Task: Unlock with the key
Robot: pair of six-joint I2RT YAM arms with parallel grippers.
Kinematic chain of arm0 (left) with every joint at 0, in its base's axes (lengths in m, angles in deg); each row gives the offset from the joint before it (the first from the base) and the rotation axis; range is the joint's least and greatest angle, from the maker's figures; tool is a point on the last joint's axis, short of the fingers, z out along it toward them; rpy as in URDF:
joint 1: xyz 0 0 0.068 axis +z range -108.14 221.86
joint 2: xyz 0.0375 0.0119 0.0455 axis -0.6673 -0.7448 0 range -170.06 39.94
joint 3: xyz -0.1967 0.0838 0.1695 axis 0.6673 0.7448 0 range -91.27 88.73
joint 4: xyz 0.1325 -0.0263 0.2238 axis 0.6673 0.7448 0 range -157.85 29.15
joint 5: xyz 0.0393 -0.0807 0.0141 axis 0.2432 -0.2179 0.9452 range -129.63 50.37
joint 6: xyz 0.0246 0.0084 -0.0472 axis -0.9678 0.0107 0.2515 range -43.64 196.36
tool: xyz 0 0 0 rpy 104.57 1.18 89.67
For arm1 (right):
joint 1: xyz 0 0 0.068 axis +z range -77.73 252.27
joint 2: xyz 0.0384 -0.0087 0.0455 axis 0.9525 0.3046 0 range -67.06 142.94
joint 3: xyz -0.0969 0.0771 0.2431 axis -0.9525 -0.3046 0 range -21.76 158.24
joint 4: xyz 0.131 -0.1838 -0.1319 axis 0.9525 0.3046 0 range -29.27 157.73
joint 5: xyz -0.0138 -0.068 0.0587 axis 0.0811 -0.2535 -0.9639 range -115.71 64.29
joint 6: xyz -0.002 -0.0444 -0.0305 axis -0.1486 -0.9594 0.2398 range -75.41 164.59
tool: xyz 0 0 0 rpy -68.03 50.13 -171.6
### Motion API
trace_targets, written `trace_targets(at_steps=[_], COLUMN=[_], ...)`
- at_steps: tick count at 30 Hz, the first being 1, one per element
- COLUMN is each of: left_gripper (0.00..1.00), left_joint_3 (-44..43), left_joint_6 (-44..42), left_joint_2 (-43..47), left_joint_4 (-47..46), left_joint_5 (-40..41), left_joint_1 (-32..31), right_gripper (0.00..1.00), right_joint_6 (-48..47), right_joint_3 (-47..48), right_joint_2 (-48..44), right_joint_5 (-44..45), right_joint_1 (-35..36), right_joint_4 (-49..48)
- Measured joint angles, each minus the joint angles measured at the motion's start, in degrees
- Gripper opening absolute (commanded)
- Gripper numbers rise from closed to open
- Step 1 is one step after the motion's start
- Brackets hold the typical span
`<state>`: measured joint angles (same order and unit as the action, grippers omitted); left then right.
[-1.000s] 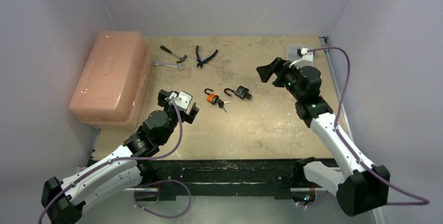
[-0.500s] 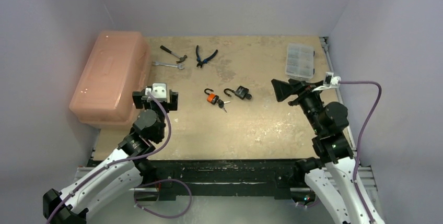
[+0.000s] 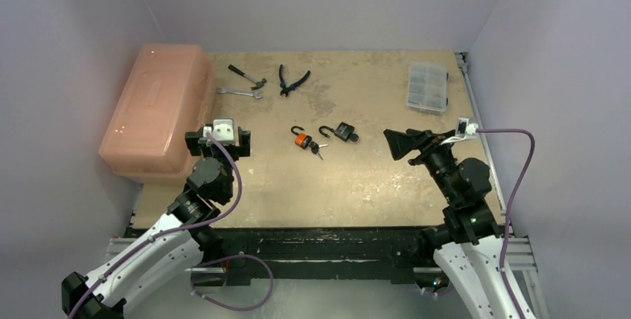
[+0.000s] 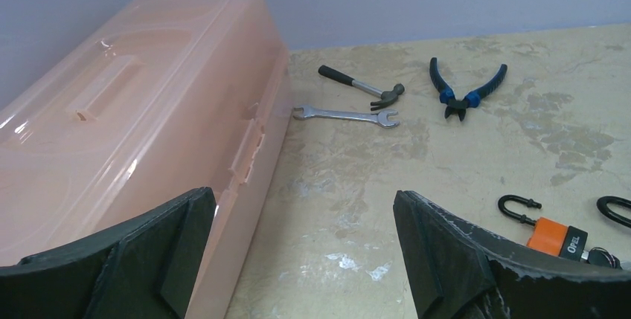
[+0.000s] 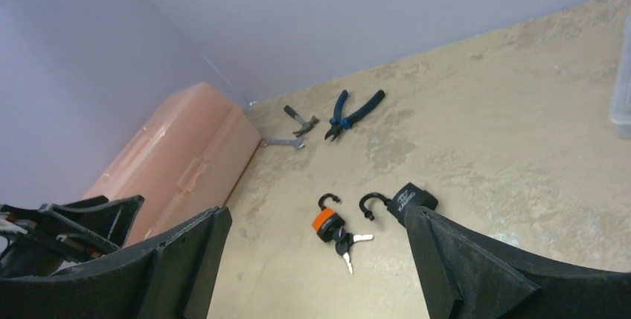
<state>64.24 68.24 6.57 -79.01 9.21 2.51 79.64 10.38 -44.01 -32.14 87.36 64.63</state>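
At tabletop (image 3: 372, 185) centre, the small orange padlock (image 3: 300, 140) lies with silver keys (image 5: 344, 247) at its base. Your left hand (image 4: 303, 207) and right hand (image 3: 398, 144) gape wide, empty. A glancing pinch could skid them away.

orange lock (image 4: 556, 233) lying part hidden, bottom right | black lock (image 4: 616, 207) running off right edge, shackle only showing | organizer (image 5: 622, 81) being out of frame | keys (image 3: 318, 149) looking too small
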Motion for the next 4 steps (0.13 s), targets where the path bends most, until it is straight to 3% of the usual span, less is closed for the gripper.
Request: trace_targets(at_steps=[4], left_gripper=[0.98], left_joint_3=[0.0], left_joint_6=[0.0], left_joint_2=[0.0], left_joint_4=[0.0], left_joint_5=[0.0], left_joint_1=[0.1], right_gripper=[0.99], right_joint_6=[0.5], right_joint_3=[-0.9], right_joint_2=[0.7], right_joint_5=[-0.7], right_joint_1=[0.0], right_joint_4=[-0.1])
